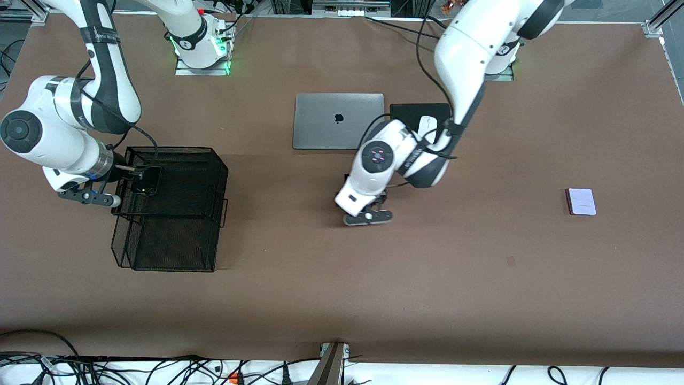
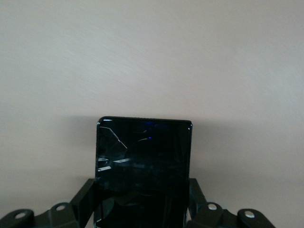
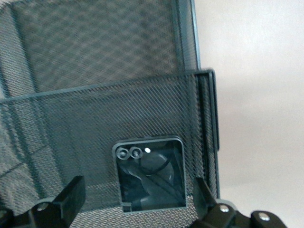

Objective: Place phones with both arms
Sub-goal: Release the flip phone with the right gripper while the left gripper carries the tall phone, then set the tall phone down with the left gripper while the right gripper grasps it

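Clamped on the long black phone (image 2: 143, 166), our left gripper (image 1: 367, 214) hangs low over bare table in the middle, nearer the front camera than the laptop (image 1: 338, 121). In the left wrist view we see its fingers (image 2: 85, 194) pressed to the phone's two long edges, with the phone's short end jutting out past them over plain table. Reflections run across its glass near one corner. Our front view hides this phone entirely under the left arm's wrist.

Our right gripper (image 1: 136, 174) stands wide and released over the upper tier of the mesh tray (image 1: 184, 160), at the right arm's end of the table. In the right wrist view the small black phone (image 3: 151, 175) lies flat on that tier's mesh floor between the spread fingers (image 3: 71, 192), touching neither. Its camera lenses show near one corner. The tier's wall rises close beside one edge of the phone, and open mesh floor spreads past its other sides. A lower tier (image 1: 165, 246) sticks out toward the front camera.

We see the pale phone (image 1: 581, 201) lying flat and alone toward the left arm's end of the table, well apart from both grippers, with open table all around it.

Beside the laptop, a dark pad (image 1: 414, 112) carries a white mouse (image 1: 427, 127), both partly covered by the left arm. The small black phone's near edge shows fully in the right wrist view.
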Controlling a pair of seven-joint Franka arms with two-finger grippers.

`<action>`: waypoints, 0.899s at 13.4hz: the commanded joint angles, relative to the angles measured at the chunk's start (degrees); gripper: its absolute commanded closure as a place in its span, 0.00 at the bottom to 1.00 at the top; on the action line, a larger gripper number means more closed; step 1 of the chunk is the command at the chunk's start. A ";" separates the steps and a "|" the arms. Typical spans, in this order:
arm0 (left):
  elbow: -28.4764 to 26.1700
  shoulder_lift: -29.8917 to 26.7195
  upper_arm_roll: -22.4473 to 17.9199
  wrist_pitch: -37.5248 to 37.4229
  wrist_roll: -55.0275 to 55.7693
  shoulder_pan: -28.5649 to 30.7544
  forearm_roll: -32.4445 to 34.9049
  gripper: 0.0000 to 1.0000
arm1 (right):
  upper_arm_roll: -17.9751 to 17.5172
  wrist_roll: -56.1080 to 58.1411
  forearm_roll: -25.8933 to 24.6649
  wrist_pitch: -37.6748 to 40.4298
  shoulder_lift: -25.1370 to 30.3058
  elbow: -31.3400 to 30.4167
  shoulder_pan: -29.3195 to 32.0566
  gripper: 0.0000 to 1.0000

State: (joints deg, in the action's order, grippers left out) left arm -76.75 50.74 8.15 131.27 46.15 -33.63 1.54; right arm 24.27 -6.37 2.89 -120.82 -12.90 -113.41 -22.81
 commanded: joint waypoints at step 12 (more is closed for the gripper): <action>9.69 6.31 -9.29 2.42 8.26 -10.23 -0.66 0.00 | -1.86 -17.17 1.07 4.80 0.33 7.51 -9.97 0.00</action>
State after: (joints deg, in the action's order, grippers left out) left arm -68.50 57.72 -0.40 134.81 53.88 -43.86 1.54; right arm 22.17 -21.22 3.19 -116.96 -12.78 -106.33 -31.70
